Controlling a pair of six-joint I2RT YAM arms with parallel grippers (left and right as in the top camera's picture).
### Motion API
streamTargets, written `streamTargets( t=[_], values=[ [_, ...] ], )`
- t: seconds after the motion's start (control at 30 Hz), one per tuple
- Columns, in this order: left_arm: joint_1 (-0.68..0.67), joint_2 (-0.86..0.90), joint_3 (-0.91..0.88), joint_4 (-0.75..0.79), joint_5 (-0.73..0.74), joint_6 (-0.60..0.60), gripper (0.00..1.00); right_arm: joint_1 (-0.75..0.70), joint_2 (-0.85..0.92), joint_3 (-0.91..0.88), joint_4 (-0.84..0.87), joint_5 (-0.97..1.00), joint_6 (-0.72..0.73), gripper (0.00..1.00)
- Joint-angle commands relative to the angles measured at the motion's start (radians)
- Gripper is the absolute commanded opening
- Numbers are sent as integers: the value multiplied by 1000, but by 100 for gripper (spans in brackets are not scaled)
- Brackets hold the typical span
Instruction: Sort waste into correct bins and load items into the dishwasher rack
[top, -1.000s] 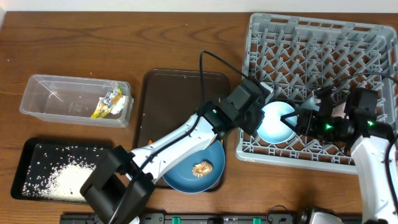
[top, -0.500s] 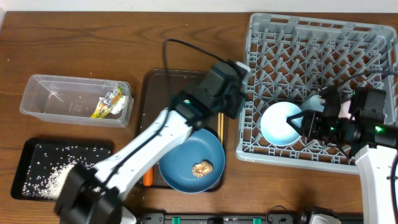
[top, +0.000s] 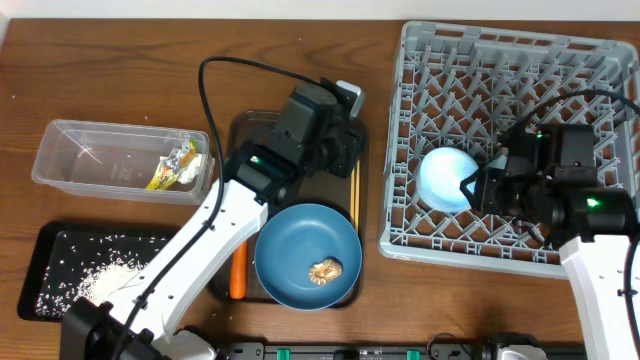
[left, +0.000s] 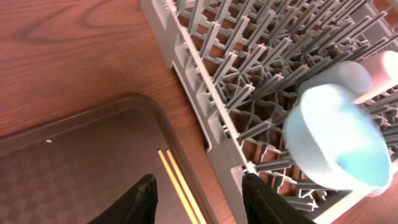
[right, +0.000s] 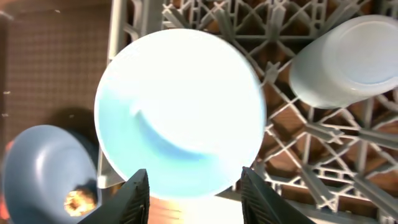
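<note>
The rack (top: 500, 30) is sitting at the right of the tabletop (top: 130, 60), with the bowl (top: 447, 178) resting in its front-left part and a cup (right: 354, 53) just beside the bowl. The serving tray (top: 250, 140) is lying just left of the rack, carrying the plate (top: 300, 240) at its front and the chopsticks (top: 353, 190) along its right edge. A food lump (top: 325, 269) is sitting on the plate, and the carrot (top: 237, 280) is lying just left of it. Farther left, the tub (top: 90, 155) is holding the wrapper (top: 175, 165), and before it the flat tray (top: 60, 240) is holding rice (top: 100, 285).
</note>
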Motion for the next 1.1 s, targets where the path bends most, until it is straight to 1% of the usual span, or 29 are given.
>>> streamTargets(
  t=[0.0, 0.1, 0.2, 0.3, 0.33, 0.4, 0.43, 0.47, 0.57, 0.7, 0.83, 0.93, 0.97, 1.07],
  values=[
    [5, -21, 12, -6, -13, 29, 46, 51, -8, 19, 5, 105, 43, 41],
    [5, -21, 12, -9, -13, 29, 46, 86, -7, 19, 5, 138, 47, 44],
    [-2, -19, 11, -26, 12, 28, 45, 83, -6, 19, 5, 156, 85, 45],
    [-28, -3, 11, -42, 25, 28, 46, 58, -6, 19, 33, 156, 139, 51],
    [-40, 5, 11, -40, 36, 28, 45, 40, -6, 20, 49, 152, 170, 52],
    [-68, 22, 11, -25, 60, 28, 45, 9, -7, 30, 68, 136, 197, 58],
    [-92, 36, 11, -14, 59, 28, 46, -10, -7, 37, 75, 113, 196, 59],
    [-109, 47, 11, -9, 55, 29, 49, -28, -7, 47, 77, 88, 196, 60],
    [-159, 87, 11, 1, 43, 29, 51, -69, -6, 52, 65, 18, 196, 64],
    [-186, 119, 11, 13, 21, 28, 55, -74, 32, 37, 13, -19, 168, 68],
    [-188, 153, 11, 17, 22, 28, 55, -82, 113, 19, -9, -54, 145, 72],
    [-188, 174, 11, 23, 21, 28, 55, -105, 168, 19, 10, -224, 80, 72],
    [-188, 180, 11, 26, 21, 29, 55, -111, 179, 19, 17, -251, 70, 72],
    [-189, 195, 11, 41, 22, 28, 55, -124, 190, 19, 28, -252, 67, 73]
  ],
)
